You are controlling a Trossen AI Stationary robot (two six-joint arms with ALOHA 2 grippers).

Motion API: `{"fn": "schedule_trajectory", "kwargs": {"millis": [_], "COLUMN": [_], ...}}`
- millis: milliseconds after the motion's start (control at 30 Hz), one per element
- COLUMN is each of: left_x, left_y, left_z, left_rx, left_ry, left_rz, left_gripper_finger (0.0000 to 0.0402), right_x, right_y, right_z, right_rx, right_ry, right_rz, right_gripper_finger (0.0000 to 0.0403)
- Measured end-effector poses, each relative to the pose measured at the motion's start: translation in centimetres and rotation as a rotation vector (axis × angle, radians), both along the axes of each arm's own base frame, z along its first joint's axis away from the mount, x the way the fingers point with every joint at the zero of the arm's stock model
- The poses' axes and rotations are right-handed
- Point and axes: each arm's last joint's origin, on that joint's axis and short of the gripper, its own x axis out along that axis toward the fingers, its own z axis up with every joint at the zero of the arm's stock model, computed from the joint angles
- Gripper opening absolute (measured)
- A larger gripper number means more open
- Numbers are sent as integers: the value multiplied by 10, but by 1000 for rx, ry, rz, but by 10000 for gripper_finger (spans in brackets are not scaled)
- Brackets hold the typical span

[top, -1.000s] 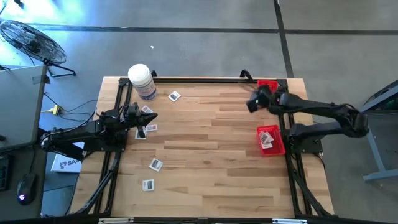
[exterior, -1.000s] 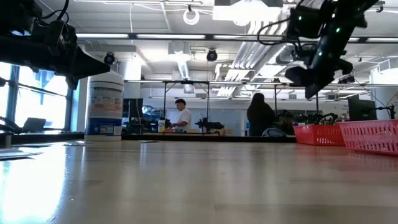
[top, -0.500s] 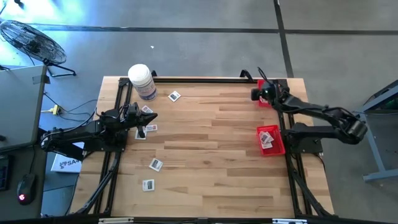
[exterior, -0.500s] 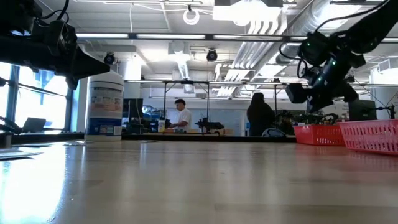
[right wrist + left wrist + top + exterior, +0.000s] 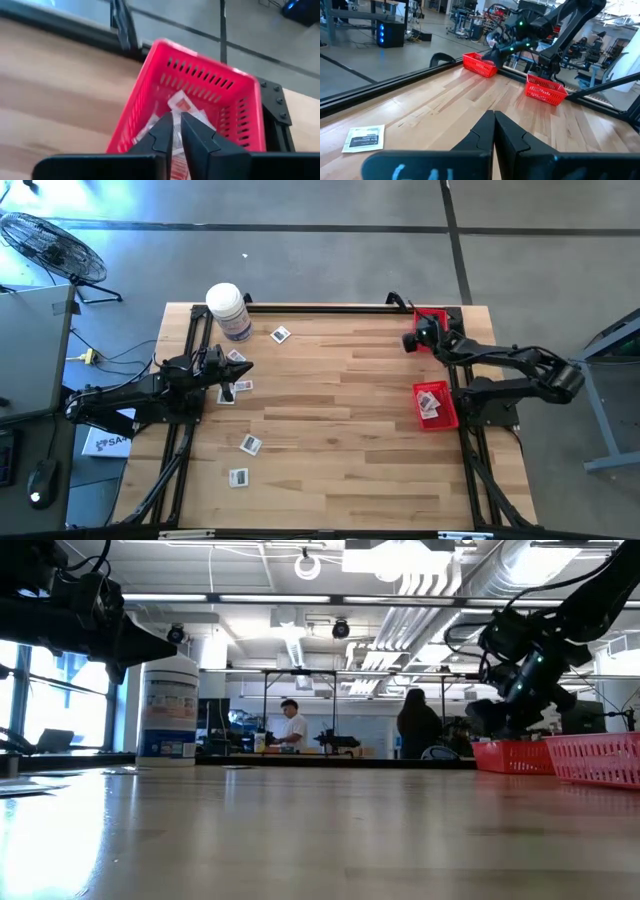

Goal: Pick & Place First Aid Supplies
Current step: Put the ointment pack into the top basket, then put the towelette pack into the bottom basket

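Red plastic fills my right wrist view: my right pincer (image 5: 176,117) hangs just above the red basket (image 5: 240,107) that stands at the same far edge of the table as the white jar (image 5: 229,310), at the corner opposite the jar. Its two fingers stand only a narrow slit apart, with nothing gripped between them. Under them several first aid packets (image 5: 181,103) lie in that basket.

A second red basket (image 5: 447,412) sits still farther from the jar, toward the near side of the table, and it also holds packets (image 5: 430,402).

My left pincer (image 5: 246,367) is closed and empty, well above the wood a little way in front of the jar. Loose packets are scattered around it:
- one packet (image 5: 280,334) lies just beside the jar, on the side toward the baskets;
- one packet (image 5: 235,356) lies between the jar and my left fingers;
- two packets (image 5: 240,387) lie side by side just past those fingers, away from the jar;
- two more packets (image 5: 250,444) lie well away from the jar, toward the near edge.
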Motion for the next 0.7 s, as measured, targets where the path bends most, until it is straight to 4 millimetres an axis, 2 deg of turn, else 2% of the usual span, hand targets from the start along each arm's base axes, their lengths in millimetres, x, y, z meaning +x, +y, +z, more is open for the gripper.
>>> {"fn": "schedule_trajectory", "kwargs": {"millis": [133,233,433,600,700], "left_x": [0,0,0,0,0], "left_y": [0,0,0,0,0], "left_z": [0,0,0,0,0], "left_rx": [0,0,0,0,0], "left_ry": [0,0,0,0,0], "left_rz": [0,0,0,0,0], "left_gripper_finger": [1,1,1,1,1], "right_x": [2,7,42,82,107], "right_y": [-1,-5,-11,-1,3], "right_z": [-7,1,46,90,104], "right_rx": [37,25,-66,-137,-127], "right_ry": [32,-3,-103,-187,-226], "right_rz": [23,44,198,403,522], "right_gripper_finger": [54,69,78,78,78]}}
